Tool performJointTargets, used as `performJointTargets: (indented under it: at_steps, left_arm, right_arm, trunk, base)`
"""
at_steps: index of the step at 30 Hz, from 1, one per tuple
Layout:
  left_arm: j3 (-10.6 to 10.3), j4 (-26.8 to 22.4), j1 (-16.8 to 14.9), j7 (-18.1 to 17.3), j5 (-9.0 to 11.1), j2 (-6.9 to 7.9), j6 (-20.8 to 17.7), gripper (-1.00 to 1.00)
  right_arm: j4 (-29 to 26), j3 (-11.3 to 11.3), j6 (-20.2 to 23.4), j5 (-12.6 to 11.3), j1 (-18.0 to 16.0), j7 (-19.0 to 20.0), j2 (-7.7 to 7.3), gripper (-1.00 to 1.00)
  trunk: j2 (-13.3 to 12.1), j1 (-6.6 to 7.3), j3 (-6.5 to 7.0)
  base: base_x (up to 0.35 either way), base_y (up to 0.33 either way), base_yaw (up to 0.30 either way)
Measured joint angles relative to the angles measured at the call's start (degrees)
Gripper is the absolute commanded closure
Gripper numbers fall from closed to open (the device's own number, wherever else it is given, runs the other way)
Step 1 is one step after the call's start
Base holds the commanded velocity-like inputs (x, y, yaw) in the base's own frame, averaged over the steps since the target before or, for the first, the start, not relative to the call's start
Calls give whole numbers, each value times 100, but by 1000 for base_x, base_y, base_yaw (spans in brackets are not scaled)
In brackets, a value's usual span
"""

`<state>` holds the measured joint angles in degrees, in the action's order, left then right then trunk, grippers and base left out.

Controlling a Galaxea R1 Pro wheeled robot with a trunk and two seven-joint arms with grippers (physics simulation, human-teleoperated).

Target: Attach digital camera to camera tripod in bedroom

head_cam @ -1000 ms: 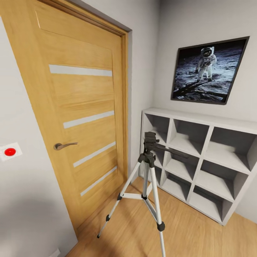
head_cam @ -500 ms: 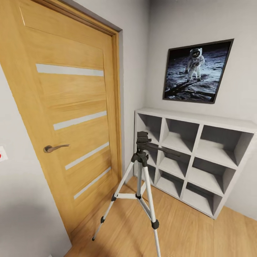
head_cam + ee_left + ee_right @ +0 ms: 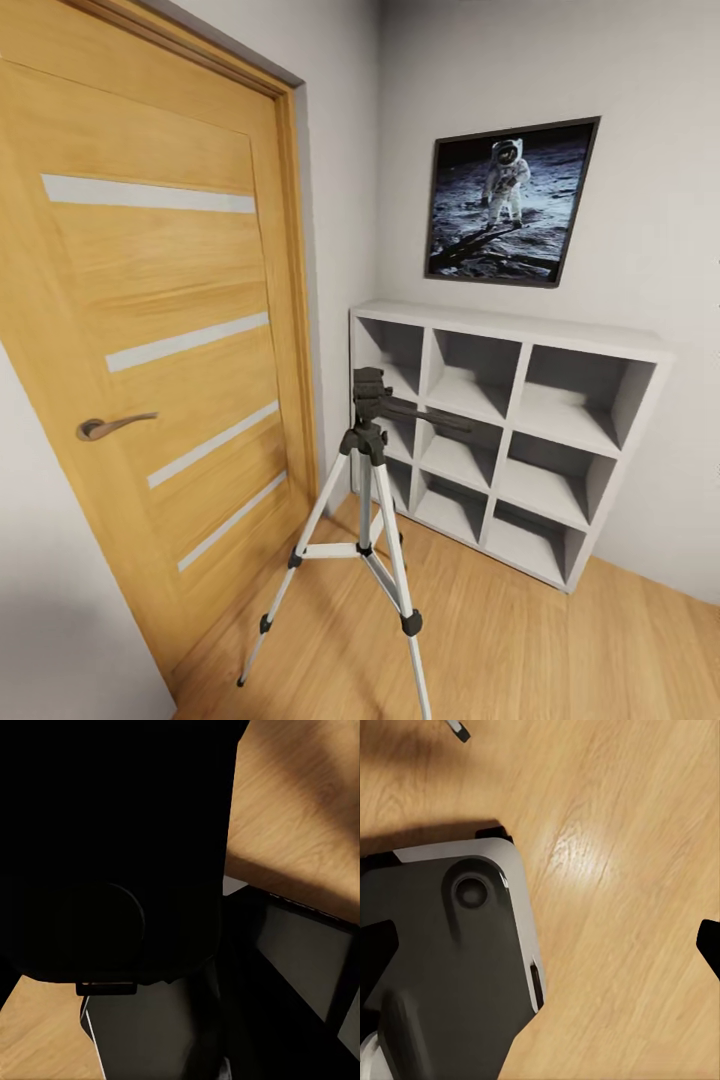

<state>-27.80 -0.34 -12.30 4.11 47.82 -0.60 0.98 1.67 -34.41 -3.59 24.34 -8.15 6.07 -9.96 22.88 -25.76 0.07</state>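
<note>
The camera tripod (image 3: 366, 470) stands on the wood floor between the oak door and the grey cube shelf, silver legs splayed. Its black head (image 3: 368, 388) has a pan handle pointing toward the shelf, and nothing sits on it. In the left wrist view a black body (image 3: 112, 855) with a round bulge and a small strap loop sits right against the lens and looks like the digital camera, held above the floor; the fingers around it are hidden. My right gripper (image 3: 544, 952) hangs open over the floor, a dark fingertip (image 3: 709, 945) showing at each side edge of the frame.
The oak door (image 3: 150, 330) with white stripes is shut, its handle (image 3: 108, 426) at mid height. The grey cube shelf (image 3: 500, 430) lines the back wall under the astronaut poster (image 3: 508, 200). My dark base (image 3: 442, 945) is below the right wrist, with a tripod foot (image 3: 457, 729) nearby.
The whole head view has panned right, so door, tripod and shelf sit further left in the picture. The red wall button has left the frame. The tripod itself has not moved.
</note>
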Motion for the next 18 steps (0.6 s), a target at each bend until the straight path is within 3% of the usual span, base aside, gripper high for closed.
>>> performJointTargets:
  at_steps: [18]
  left_arm:
    - [0, -1, 0, 8, 9, 0, 0, 100]
  right_arm:
    - [0, 0, 6, 9, 1, 6, -9, -100]
  trunk:
    - [0, 0, 0]
  base:
    - [0, 0, -9]
